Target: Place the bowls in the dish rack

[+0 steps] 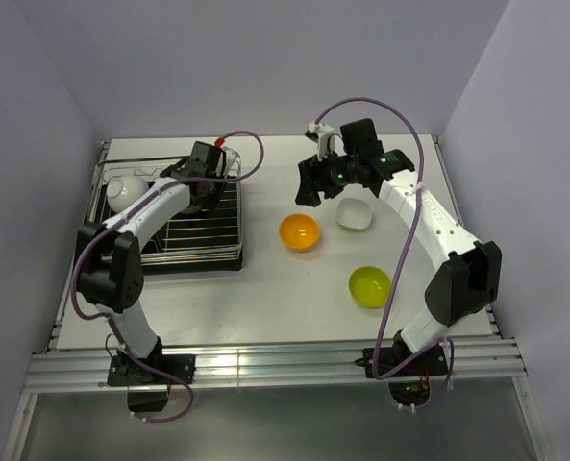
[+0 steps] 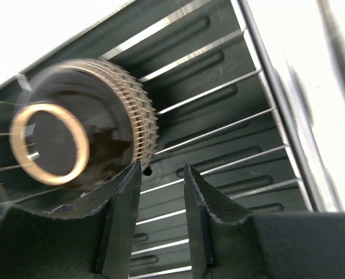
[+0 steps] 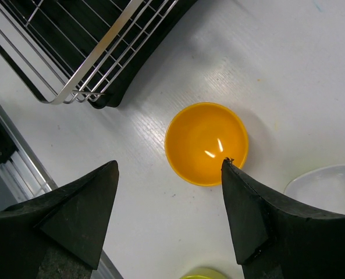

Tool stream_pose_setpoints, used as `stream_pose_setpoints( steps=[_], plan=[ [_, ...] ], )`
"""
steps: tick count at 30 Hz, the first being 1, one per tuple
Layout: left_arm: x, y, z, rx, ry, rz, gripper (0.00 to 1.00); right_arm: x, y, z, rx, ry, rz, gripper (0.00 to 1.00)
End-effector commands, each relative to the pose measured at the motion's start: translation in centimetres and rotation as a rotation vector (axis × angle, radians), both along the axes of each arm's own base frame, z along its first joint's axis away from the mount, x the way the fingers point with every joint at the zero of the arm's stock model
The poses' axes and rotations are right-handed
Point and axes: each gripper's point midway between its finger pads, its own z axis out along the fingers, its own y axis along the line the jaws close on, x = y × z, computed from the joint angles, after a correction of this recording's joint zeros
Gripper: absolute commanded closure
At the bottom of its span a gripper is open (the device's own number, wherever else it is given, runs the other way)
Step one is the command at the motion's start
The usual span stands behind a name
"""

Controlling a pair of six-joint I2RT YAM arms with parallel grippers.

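Though my left gripper point(image 2: 162, 168) is down inside the rectangular chrome wire dish rack point(image 2: 219, 122), its fingers stand only narrowly parted, with nothing between them. The round black bowl point(image 2: 85, 139) with a tan foot ring lies tipped on the wires just beside the left finger. From above, I see a small white bowl point(image 1: 126, 192) at the rack's left end. My right gripper point(image 3: 169, 164) is spread wide above the small orange bowl point(image 3: 206, 143), which is upright on the white tabletop point(image 3: 277, 70) near the rack. Another white bowl point(image 1: 355, 214) and a lime yellow-green bowl point(image 1: 370, 285) sit further right.
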Motion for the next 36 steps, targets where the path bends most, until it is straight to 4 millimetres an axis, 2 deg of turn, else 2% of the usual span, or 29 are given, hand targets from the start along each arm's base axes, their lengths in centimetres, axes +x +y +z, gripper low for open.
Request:
stream_pose_setpoints(
  steps=[1, 8, 11, 14, 25, 28, 31, 32, 36],
  plan=[
    [-0.1, -0.3, -1.6, -0.005, 0.054, 0.010, 0.60, -0.7, -0.4, 1.9, 0.041, -0.023, -0.003, 0.22],
    [1.2, 2.2, -3.4, 0.026, 0.071, 0.082, 0.61, -0.8, -1.1, 1.7, 0.046, -0.017, -0.021, 0.22],
    [2.0, 3.4, -3.6, 0.010, 0.075, 0.101, 0.60, -0.8, -1.1, 1.6, 0.045, -0.016, -0.021, 0.22],
    [2.4, 3.3, -3.4, -0.010, 0.073, 0.094, 0.57, -0.8, -1.2, 1.8, 0.047, -0.019, -0.021, 0.22],
    [2.9, 2.8, -2.4, -0.030, 0.064, 0.072, 0.36, -0.9, -1.4, 1.7, 0.042, -0.021, -0.022, 0.22],
    [2.5, 2.1, -1.1, -0.068, 0.065, 0.046, 0.28, -0.9, -1.6, 2.0, 0.045, -0.024, -0.027, 0.22],
    [1.7, 0.8, 2.0, -0.144, 0.046, 0.006, 0.20, -1.0, -2.2, 2.0, 0.037, -0.022, -0.033, 0.22],
    [1.5, 0.4, 3.5, -0.161, 0.021, -0.002, 0.18, -0.9, -2.5, 2.2, 0.035, -0.027, -0.039, 0.22],
    [0.1, -1.8, 8.1, -0.255, -0.031, -0.077, 0.07, -1.2, -3.8, 1.5, 0.008, -0.007, -0.061, 0.22]
  ],
)
